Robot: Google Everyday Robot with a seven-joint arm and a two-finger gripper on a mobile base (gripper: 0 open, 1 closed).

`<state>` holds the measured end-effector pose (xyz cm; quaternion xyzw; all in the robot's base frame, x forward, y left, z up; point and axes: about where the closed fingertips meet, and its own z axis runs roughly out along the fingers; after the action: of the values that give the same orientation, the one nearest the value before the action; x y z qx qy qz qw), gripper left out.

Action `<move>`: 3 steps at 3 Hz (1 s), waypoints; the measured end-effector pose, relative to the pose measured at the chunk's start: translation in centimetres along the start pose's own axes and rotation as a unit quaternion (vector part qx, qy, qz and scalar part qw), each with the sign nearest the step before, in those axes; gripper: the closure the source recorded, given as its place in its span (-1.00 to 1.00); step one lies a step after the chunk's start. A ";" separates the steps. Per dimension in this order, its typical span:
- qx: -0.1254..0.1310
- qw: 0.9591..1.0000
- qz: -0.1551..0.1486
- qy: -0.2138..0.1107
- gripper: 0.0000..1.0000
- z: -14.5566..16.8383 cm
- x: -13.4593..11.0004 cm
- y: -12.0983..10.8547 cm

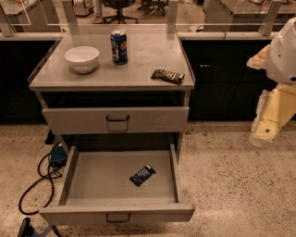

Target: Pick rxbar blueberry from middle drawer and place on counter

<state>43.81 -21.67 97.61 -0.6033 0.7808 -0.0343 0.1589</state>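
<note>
Dark navy rxbar blueberry (142,175), pale-banded, flat in open middle drawer (83,214); claw (267,131) far right, state unclear.

white bowl (82,59) | blue soda can (119,46) | dark ridged bar (167,76) | office chair (119,4)

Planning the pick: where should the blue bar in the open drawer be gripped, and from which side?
Grip the bar across its narrow width at mid-length, straight down from above: it lies flat on the drawer floor, turned diagonally, clear of the walls, so the wrist likely needs turning. The gripper hangs off to the right, outside the drawer.
</note>
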 end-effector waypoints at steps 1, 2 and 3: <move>0.000 1.000 0.000 0.000 -1.00 0.0 0.0 0.0; -0.004 1.000 -0.012 -0.020 -1.00 1.7 0.4 0.6; -0.053 0.995 -0.016 -0.079 -1.00 9.6 1.6 2.7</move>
<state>43.69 -21.15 87.51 -0.6245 0.7565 0.0524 0.1870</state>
